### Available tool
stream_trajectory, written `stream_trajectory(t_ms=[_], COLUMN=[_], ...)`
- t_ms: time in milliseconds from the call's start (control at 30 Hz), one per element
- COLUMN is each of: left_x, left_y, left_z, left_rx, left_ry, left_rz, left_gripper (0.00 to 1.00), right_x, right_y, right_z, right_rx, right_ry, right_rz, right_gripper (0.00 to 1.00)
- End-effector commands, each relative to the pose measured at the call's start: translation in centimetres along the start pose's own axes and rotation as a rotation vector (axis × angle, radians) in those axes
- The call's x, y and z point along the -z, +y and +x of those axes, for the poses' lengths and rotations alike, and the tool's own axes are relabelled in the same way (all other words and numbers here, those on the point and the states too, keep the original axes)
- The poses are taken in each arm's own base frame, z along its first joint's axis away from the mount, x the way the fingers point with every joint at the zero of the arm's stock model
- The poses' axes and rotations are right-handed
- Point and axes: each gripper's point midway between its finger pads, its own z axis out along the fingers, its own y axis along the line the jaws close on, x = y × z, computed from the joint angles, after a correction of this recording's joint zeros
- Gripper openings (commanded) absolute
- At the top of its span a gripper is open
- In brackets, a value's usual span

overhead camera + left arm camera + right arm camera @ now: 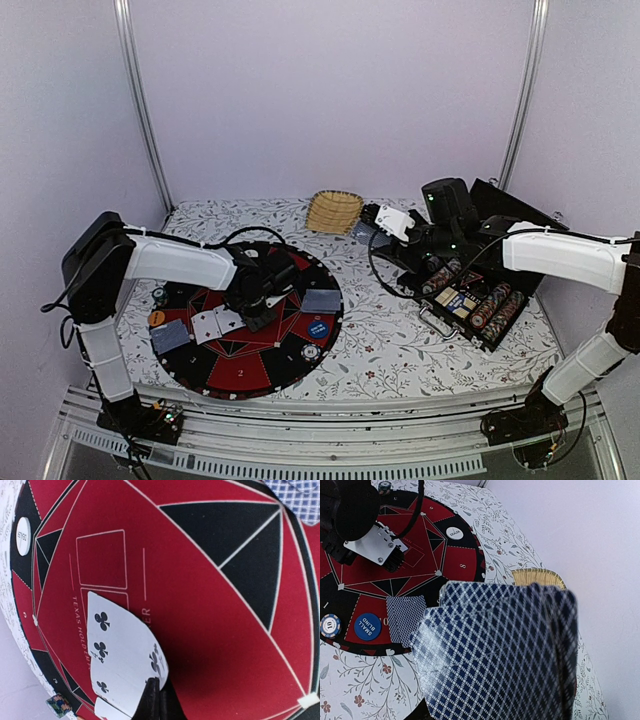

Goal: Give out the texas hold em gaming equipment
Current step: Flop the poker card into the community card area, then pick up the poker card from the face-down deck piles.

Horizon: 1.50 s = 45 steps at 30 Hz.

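My left gripper [155,684] is shut, pinching the edge of a face-up four of clubs [120,647] that bows just above the red and black poker mat [210,610]. From above, this gripper [258,304] hangs over the mat's centre, beside two face-up cards [215,322]. My right gripper [374,223] is near the straw basket and is shut on a fanned stack of blue-backed cards [500,655]; the stack hides its fingers. Face-down cards [320,300] [170,335] lie on the mat. So do a blue small-blind button [367,626], a striped chip [329,625] and a white dealer button [453,532].
A woven straw basket [333,210] stands at the back centre. An open black case [470,297] with rows of chips lies on the right, under the right arm. An orange chip [157,318] and a dark chip [158,295] sit at the mat's left edge.
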Motion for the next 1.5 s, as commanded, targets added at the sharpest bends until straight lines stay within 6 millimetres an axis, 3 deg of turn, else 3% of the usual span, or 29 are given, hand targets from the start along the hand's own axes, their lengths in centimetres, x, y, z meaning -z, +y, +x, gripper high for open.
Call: stream_trajectory(t_ms=[0,100,267,533,633,767,933,1033,1233,1367,1400,1467], left_x=[0.9,1.0,1.6,5.7,8.5,13.3,21.7,25.3,24.7,23.8,23.7,23.6], left_y=[-0.9,-1.1,-1.3,-1.9,-1.2,1.0,3.4,2.5,0.9,0.5,0.6,0.6], left_z=[-0.3,-0.5,-0.3,-2.2,-4.1,-8.5,-13.0,-13.9,-15.1,-15.5,-15.7,-15.9], left_rx=[0.005,0.006,0.005,0.034,0.072,0.23,0.362,0.325,0.318,0.329,0.333,0.337], left_ry=[-0.028,-0.033,-0.037,-0.164,-0.284,-0.513,-0.902,-1.031,-0.995,-0.984,-0.982,-0.982], left_rz=[0.033,0.041,0.073,0.207,0.257,0.442,0.811,0.989,1.093,1.078,1.074,1.069], left_gripper=[0.0,0.02,0.21,0.45,0.55,0.69,0.93,0.98,0.98,0.98,0.98,0.98], right_x=[1.0,1.1,1.1,1.2,1.2,1.3,0.9,0.5,-0.8,-1.8,-1.8,-2.2], right_y=[-0.5,-0.5,-0.5,-0.5,-0.4,-0.1,1.3,2.4,4.0,5.5,5.1,5.4], right_z=[-0.9,-1.0,-0.8,-1.0,-1.2,-1.7,-3.0,-4.1,-6.0,-5.9,-7.0,-7.1], right_rx=[-0.003,-0.002,-0.002,-0.002,0.002,0.002,0.021,0.037,0.052,0.061,0.066,0.071], right_ry=[-0.034,-0.035,-0.03,-0.034,-0.041,-0.056,-0.081,-0.106,-0.138,-0.133,-0.153,-0.151], right_rz=[0.02,0.02,0.022,0.021,0.011,-0.011,-0.044,-0.073,-0.126,-0.168,-0.158,-0.164], right_gripper=[0.45,0.45,0.45,0.45,0.45,0.45,0.45,0.46,0.46,0.46,0.46,0.46])
